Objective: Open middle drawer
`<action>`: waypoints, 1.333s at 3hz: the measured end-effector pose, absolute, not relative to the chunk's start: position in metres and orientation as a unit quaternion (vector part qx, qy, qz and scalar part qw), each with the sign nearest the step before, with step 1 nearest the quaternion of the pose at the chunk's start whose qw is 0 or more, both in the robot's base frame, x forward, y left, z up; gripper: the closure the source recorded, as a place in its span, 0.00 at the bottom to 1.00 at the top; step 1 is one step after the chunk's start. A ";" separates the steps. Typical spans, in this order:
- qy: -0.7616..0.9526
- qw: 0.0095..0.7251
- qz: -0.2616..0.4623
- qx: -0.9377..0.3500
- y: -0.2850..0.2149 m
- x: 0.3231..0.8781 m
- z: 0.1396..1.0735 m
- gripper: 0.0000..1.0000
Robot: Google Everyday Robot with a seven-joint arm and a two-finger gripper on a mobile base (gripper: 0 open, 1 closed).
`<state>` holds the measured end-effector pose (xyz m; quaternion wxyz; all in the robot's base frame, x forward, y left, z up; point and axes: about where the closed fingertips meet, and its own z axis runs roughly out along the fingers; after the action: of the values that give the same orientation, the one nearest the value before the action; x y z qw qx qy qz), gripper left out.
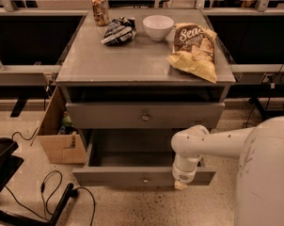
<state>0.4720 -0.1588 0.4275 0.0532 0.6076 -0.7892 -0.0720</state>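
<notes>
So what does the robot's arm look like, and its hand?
The arm is smooth, white and fat like a tube, with a round ball-shaped joint and a few dark specks. No cables show on it. Its hand, down by the front of the pulled-out drawer, ends in a small tan tip.

Middle drawer (109, 115): wide gray flat front, small round metal knob at centre. Pulled out and level, below the shut top drawer. Gripper (181, 184) sits at its front's right end.
</notes>
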 end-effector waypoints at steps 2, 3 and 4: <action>-0.789 0.054 -0.073 0.608 -0.156 0.475 0.430 1.00; -0.789 0.054 -0.073 0.608 -0.156 0.476 0.430 1.00; -0.789 0.058 -0.079 0.607 -0.155 0.471 0.431 1.00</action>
<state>0.4708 -0.1555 0.4313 0.0582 0.6068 -0.7888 -0.0786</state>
